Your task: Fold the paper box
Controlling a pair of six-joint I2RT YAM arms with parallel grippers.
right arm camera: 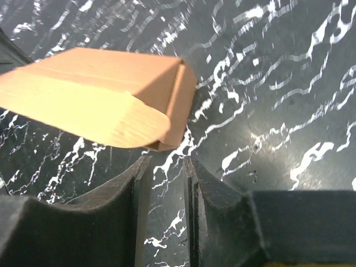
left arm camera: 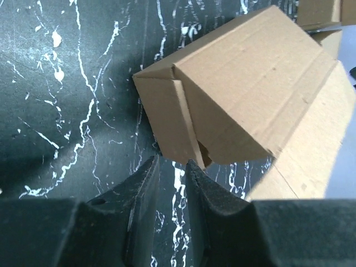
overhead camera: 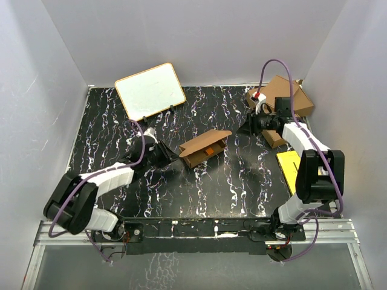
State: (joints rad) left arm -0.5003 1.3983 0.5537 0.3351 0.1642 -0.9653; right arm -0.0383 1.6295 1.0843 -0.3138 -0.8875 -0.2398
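The paper box (overhead camera: 205, 148) is brown cardboard, partly folded, and lies mid-table with its lid flap raised. My left gripper (overhead camera: 174, 156) sits at its left end. In the left wrist view the box (left arm camera: 245, 94) fills the upper right, and its end flap hangs just above my left gripper (left arm camera: 172, 161). The jaws stand a narrow gap apart, with only table between them. My right gripper (overhead camera: 247, 127) is off the box's right end. In the right wrist view the box's rounded flap (right arm camera: 111, 105) hangs just beyond my right gripper (right arm camera: 167, 158), which is open and holds nothing.
A white board (overhead camera: 150, 90) leans at the back left. Larger brown cartons (overhead camera: 284, 93) are stacked at the back right, with a brown cardboard piece (overhead camera: 273, 139) below them. A yellow sheet (overhead camera: 290, 163) lies by the right arm. Grey walls enclose the black marbled table (overhead camera: 121, 127).
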